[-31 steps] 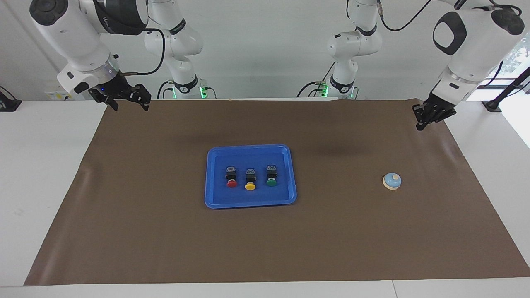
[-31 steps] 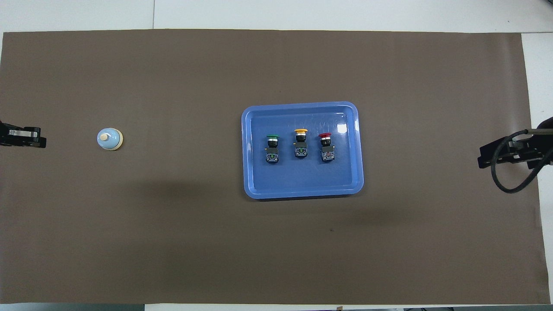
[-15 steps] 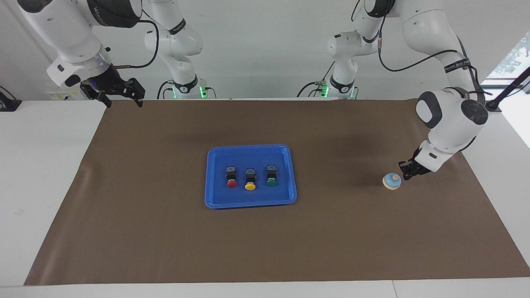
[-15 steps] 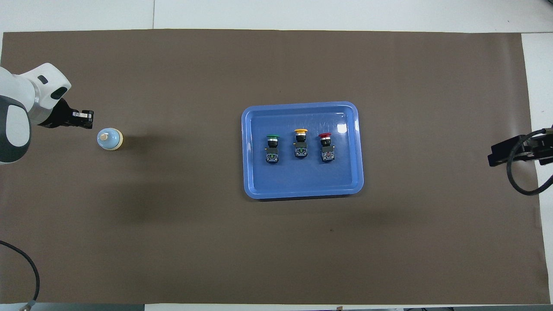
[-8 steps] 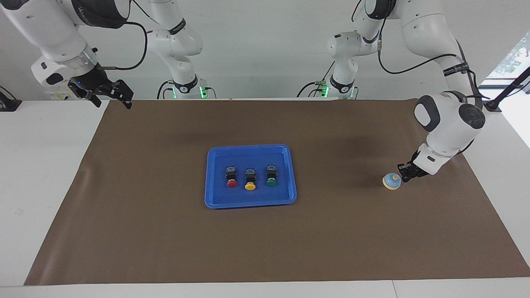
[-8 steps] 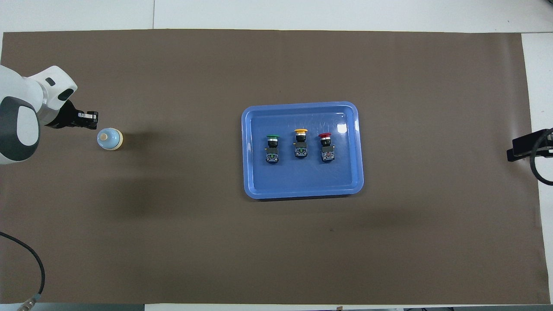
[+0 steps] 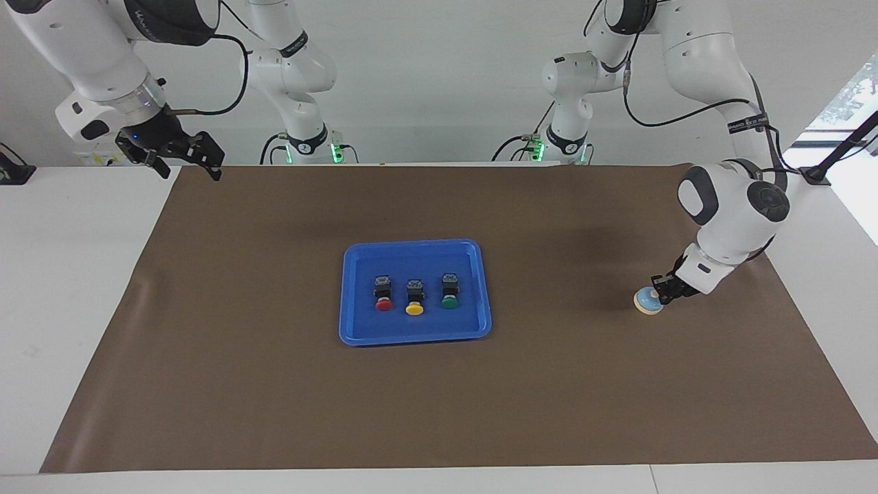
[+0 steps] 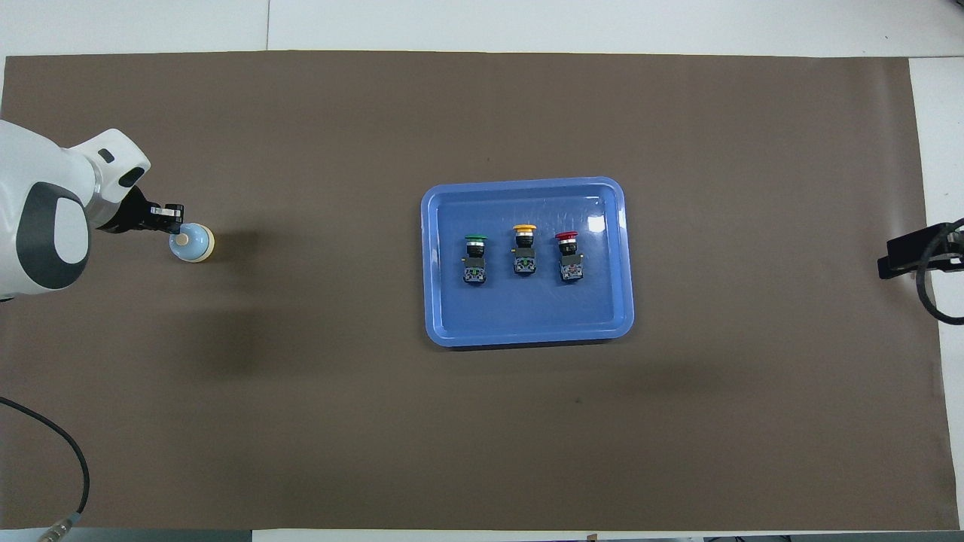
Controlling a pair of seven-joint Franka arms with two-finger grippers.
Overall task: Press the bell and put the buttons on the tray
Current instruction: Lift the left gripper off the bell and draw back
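Observation:
The light-blue bell (image 7: 645,302) stands on the brown mat toward the left arm's end of the table; it also shows in the overhead view (image 8: 196,245). My left gripper (image 7: 660,293) is shut and low, its tip against the bell's top by the cream knob (image 8: 181,239); it shows in the overhead view (image 8: 174,217) too. The blue tray (image 7: 415,335) lies mid-table and holds the red button (image 7: 384,304), yellow button (image 7: 414,309) and green button (image 7: 450,302) in a row. My right gripper (image 7: 188,171) waits open and raised over the mat's edge at its own end.
The brown mat (image 7: 274,398) covers most of the white table (image 7: 68,274). A black cable (image 8: 71,459) of the left arm hangs over the mat's edge nearest the robots.
My left gripper has come down from over the mat's end to the bell and now reaches its top. My right gripper has drawn back outward toward its end. Bell, tray and buttons stay put.

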